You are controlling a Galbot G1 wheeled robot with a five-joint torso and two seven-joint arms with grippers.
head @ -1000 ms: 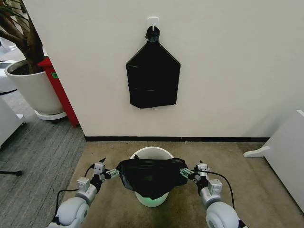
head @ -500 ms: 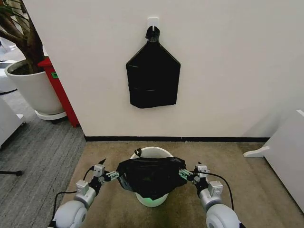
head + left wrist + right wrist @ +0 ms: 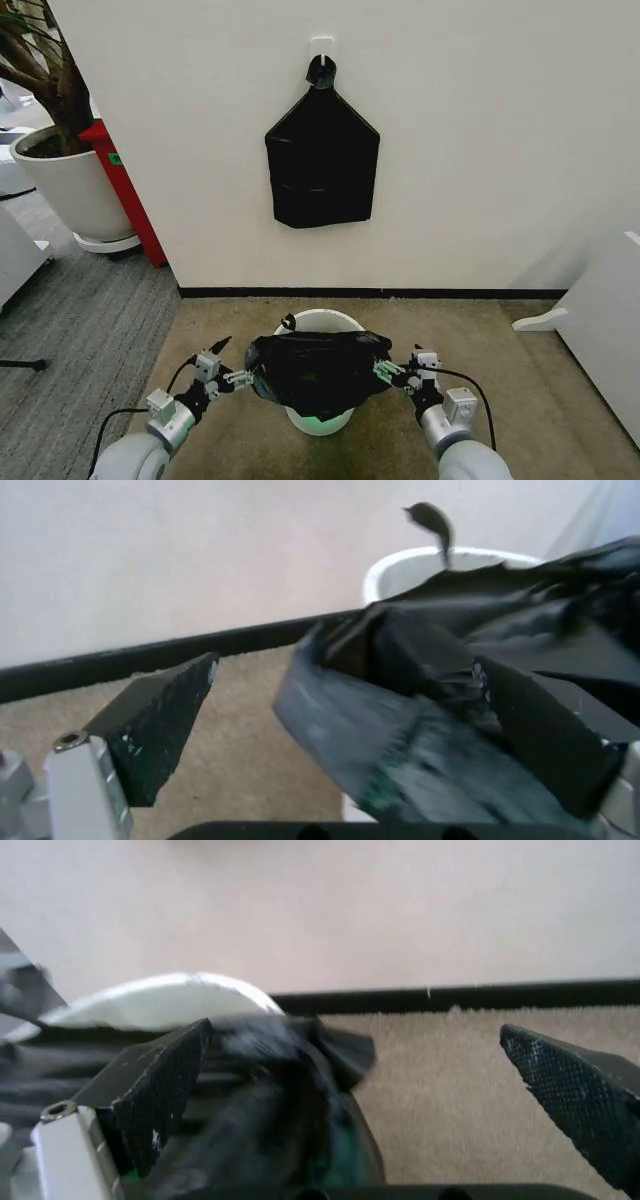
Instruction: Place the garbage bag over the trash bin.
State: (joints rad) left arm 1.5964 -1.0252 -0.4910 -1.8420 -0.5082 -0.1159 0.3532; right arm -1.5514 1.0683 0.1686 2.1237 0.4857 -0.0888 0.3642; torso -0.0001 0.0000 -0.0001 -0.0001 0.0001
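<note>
The trash bin is a small white bucket with a greenish base, standing on the tan carpet near the wall. The glossy black garbage bag lies crumpled over its near rim and front, and a small tail pokes up at the far rim. My left gripper is at the bag's left edge and my right gripper at its right edge. In the left wrist view the left gripper is open, with the bag against one finger and the bin behind. The right gripper is open beside the bag and the bin.
A flat black bundle of bags hangs from a wall hook above the bin. A large white plant pot and a red panel stand at the left, and white furniture at the right. The wall is close behind the bin.
Both arms have drawn back toward me and sit lower in the head view. The bag stays draped on the bin, and a small tail has appeared at the far rim.
</note>
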